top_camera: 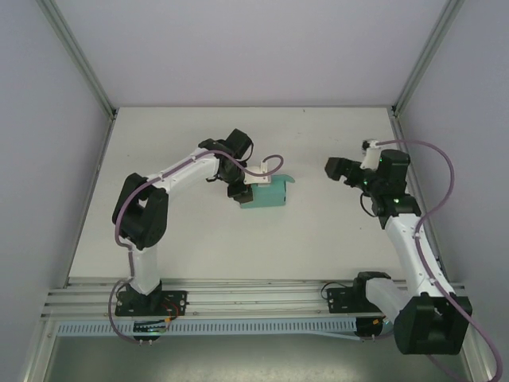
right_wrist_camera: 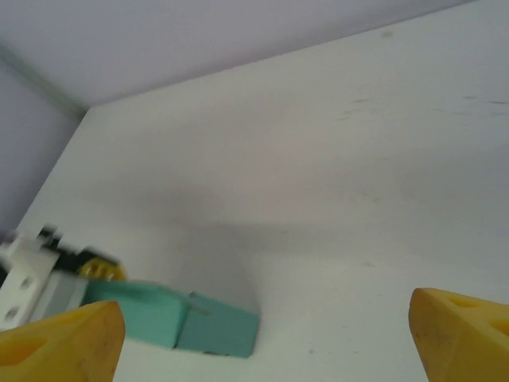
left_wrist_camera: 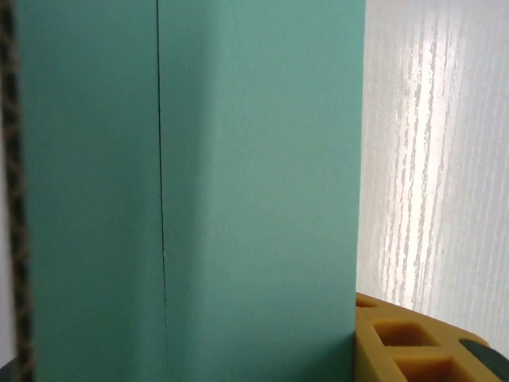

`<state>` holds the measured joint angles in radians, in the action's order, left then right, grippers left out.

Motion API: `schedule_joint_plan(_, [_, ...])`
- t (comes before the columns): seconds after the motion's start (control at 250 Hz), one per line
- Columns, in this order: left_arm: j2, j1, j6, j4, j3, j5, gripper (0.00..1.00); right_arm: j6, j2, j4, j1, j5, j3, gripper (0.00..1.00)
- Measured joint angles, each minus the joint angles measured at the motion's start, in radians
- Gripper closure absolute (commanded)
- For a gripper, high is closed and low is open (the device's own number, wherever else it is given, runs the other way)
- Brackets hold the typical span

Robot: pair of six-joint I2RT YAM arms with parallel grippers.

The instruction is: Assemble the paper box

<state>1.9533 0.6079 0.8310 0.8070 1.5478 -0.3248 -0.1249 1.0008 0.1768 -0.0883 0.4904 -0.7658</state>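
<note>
Teal-green paper box [left_wrist_camera: 238, 191] lies on the white table [top_camera: 199, 247], just left of centre. The left gripper [top_camera: 242, 189] is clamped on its left edge. Well apart to the right, the right gripper [top_camera: 332, 169] hovers with its yellow fingers [right_wrist_camera: 67, 342] spread wide and empty.

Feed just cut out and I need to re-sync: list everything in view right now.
box: one, teal, mid-table.
table: one, white, under everything.
rails: several, silver, along the near edge.
walls: three, pale grey, at left, back and right.
left tool: one, black with yellow fingers, closed on the box's left end.
right tool: one, same colours, open, to the right of the box and apart from it.
</note>
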Motion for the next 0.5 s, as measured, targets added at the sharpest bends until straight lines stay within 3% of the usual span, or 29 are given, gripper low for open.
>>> schedule_joint_plan(0.18, [0.009,0.000,-0.003,0.009,0.013,-0.005,0.62,0.154,0.122,0.006,-0.173,0.029,-0.008,0.18])
schedule_joint_plan(0.372, [0.013,0.000,-0.003,0.016,0.020,-0.007,0.61,0.278,0.311,0.054,-0.248,0.013,-0.121,0.24])
schedule_joint_plan(0.468, [0.015,0.000,-0.003,0.019,0.023,-0.008,0.61,0.334,0.386,0.078,-0.266,0.017,-0.187,0.32])
schedule_joint_plan(0.5, [0.017,0.000,-0.003,0.021,0.025,-0.008,0.61,0.351,0.411,0.087,-0.269,0.020,-0.209,0.40])
